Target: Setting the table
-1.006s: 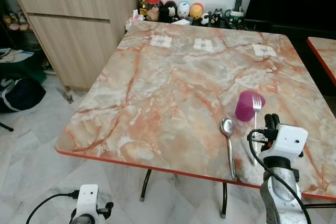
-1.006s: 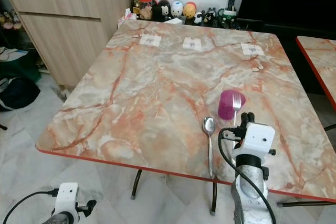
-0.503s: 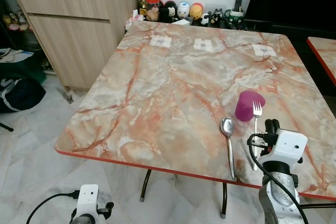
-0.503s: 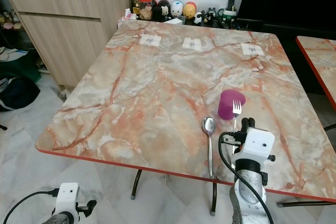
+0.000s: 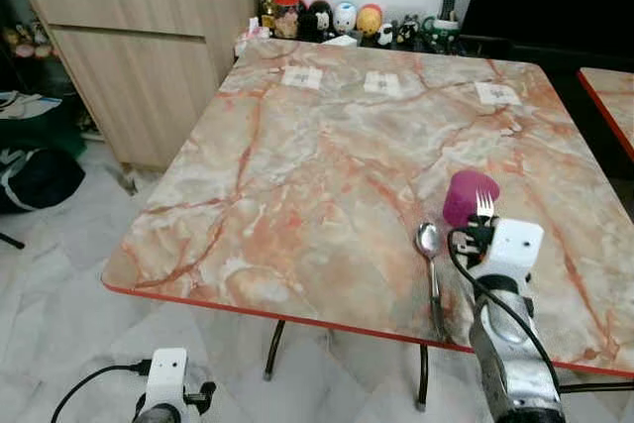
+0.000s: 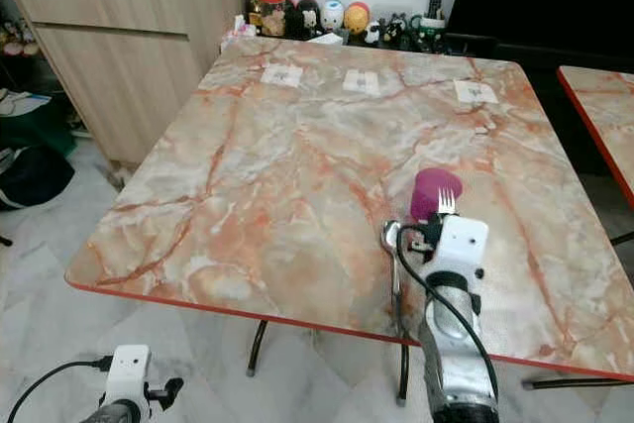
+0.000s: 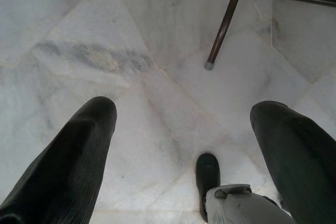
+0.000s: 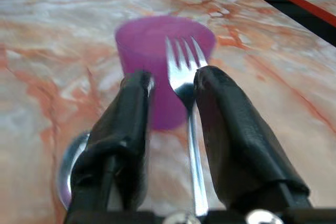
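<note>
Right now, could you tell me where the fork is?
The fork lies between the right gripper fingers, on the table's near right part, beside the spoon, tines towards the purple cup.

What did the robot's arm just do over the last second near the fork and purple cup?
The right hand shifted toward the robot's left and forward, so its fingers now straddle the fork, which lies between them. The fork slid a little towards the robot; the spoon and purple cup stayed put. The left hand hangs idle over the floor.

Orange-veined marble-patterned table top (image 5: 327, 165) with red edge; purple plastic cup (image 5: 468, 197); shiny silver metal fork (image 8: 186, 85) and spoon (image 5: 429, 241); pale grey-veined marble floor tiles (image 7: 94, 61).
</note>
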